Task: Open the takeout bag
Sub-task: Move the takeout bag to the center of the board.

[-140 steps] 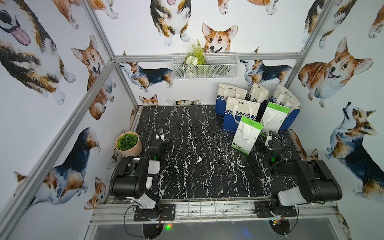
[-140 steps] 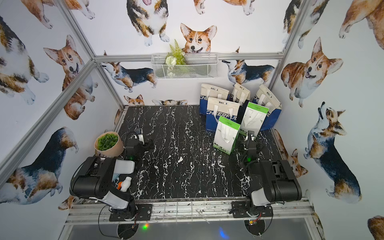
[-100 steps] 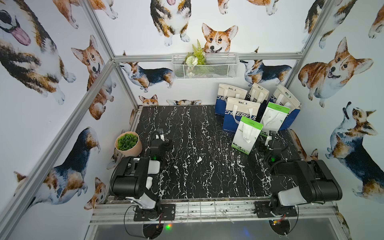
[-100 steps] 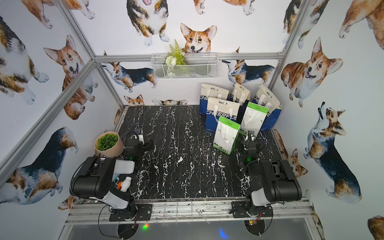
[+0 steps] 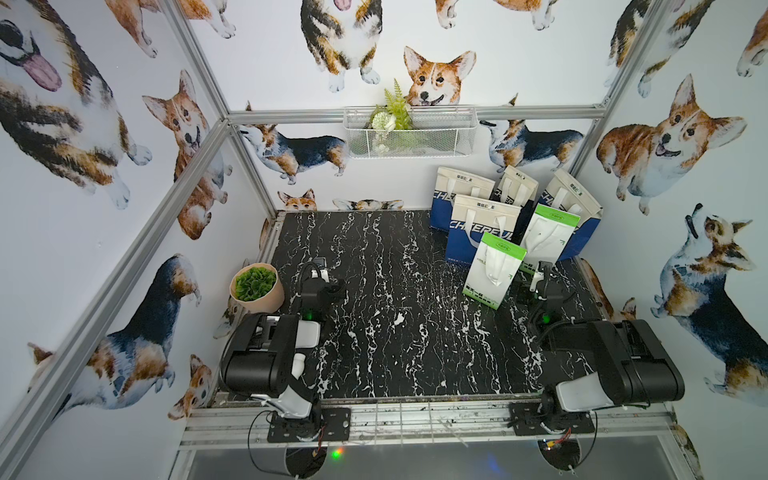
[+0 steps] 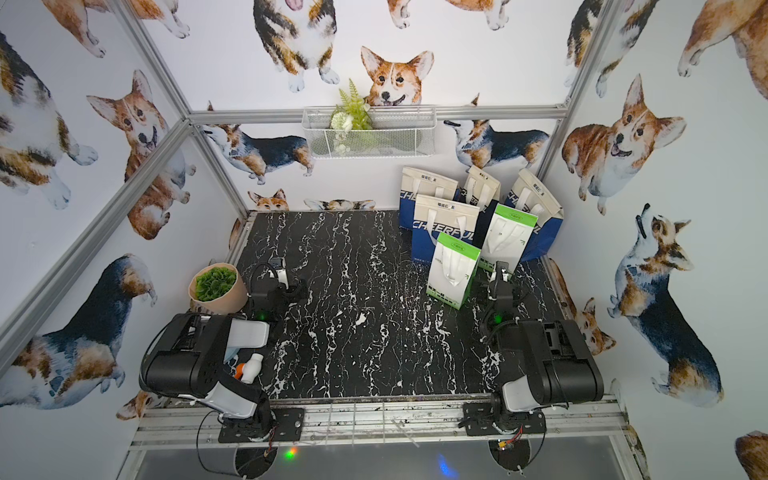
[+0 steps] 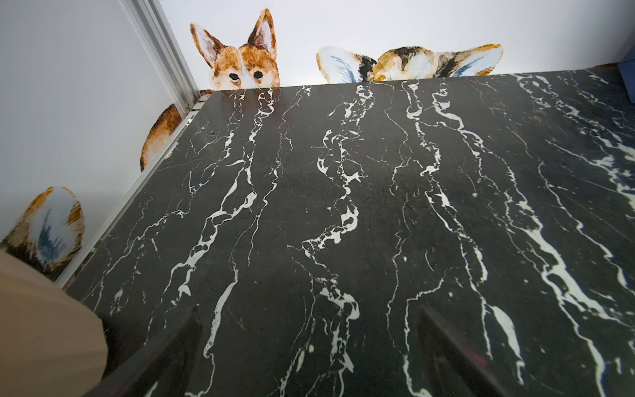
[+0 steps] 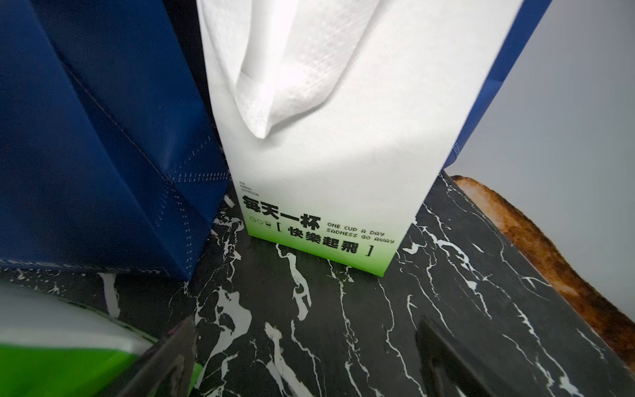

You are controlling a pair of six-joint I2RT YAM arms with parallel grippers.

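Both pairs of fingers are spread wide, and nothing is held between them. The right gripper (image 8: 305,330) is pointed at a green-and-white takeout bag (image 8: 326,154), which stands upright just ahead of the fingertips. A second bag (image 8: 51,343) of the same kind is seen just beside one finger, and a blue bag (image 8: 86,137) is crowded against the target.

If the light bag is pushed low down, it could be tipped backward, or the neighbour could be snagged and dragged. The flat-lying handle (image 8: 292,68) might be missed.

The left gripper (image 7: 309,319) is faced only by bare tabletop (image 7: 343,206), with a plant pot (image 7: 41,326) beside it; greenery is held in the pot. The bag tops seem folded shut, so their contents cannot be judged.
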